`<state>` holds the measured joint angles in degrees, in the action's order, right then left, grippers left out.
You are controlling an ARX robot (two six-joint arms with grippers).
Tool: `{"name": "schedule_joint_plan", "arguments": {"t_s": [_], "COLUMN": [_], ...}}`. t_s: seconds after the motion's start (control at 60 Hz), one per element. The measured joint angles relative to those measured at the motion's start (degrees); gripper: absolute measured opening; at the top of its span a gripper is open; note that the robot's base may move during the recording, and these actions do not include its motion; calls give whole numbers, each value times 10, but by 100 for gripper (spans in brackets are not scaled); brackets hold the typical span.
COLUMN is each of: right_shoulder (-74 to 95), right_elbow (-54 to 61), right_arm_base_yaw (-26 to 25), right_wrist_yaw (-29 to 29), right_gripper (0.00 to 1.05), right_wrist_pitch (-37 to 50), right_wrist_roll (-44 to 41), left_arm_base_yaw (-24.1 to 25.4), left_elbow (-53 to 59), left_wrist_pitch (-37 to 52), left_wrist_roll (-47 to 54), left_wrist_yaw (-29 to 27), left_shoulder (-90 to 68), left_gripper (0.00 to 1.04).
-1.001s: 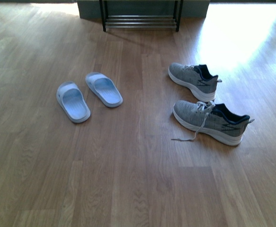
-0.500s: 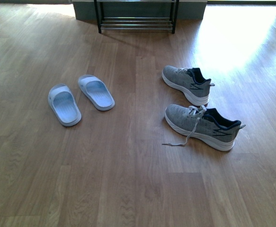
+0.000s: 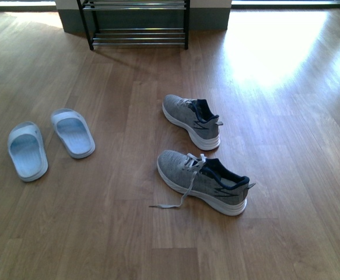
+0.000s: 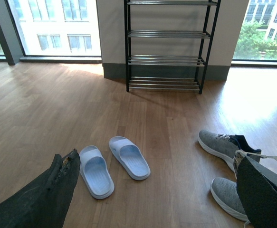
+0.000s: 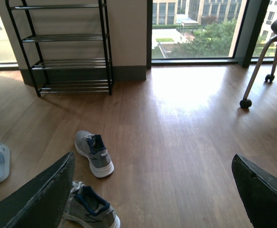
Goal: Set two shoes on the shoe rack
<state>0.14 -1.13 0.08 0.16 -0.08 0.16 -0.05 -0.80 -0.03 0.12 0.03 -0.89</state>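
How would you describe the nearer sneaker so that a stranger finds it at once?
Find the black rack at the back. In front of it lies one grey sneaker, then a second sneaker nearer the camera. Only this one's lace trails loose.

Grey sneakers (image 3: 202,181), pale blue slides (image 3: 73,133)

Of ourselves we see only the left gripper (image 4: 156,156) and right gripper (image 5: 153,159), whose jaws are broad matte-black wedges with rough, grainy skin, one left tip frayed and brownish.
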Motion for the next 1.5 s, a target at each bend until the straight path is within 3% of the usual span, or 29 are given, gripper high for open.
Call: {"name": "schedule_joint_plan", "arguments": {"t_s": [0.951,0.984,1.018,1.051,1.101,1.268,1.418,1.501], "right_shoulder": [0,0,0,0,0,0,0,0], "right_elbow": [0,0,0,0,0,0,0,0], "right_arm_base_yaw": [0,0,0,0,0,0,0,0], "right_wrist_yaw": [0,0,0,0,-2,-1,-1,-1], "right_gripper": [96,96,96,96,96,96,96,96], "right_wrist_pitch": [0,0,0,0,0,0,0,0], "right_wrist_roll": [0,0,0,0,0,0,0,0], "left_arm_base_yaw": [0,-10,-34,-57,-58,-66,-94,-113], "left_elbow": [0,-1,-5,-21,-48,-158,-263,-298], "left_wrist_pitch": [0,0,0,2,70,255,294,303], "left_wrist_roll": [0,3,-4,-27,-70,-181,-263,-303], "left_wrist_yaw": [0,-38,-112,-184,-231,-155,-74,-58], "left_shoulder": [0,-8,-28,-83,-217,-584,-880,-999], "left_gripper": [95,95,95,95,95,95,95,95]}}
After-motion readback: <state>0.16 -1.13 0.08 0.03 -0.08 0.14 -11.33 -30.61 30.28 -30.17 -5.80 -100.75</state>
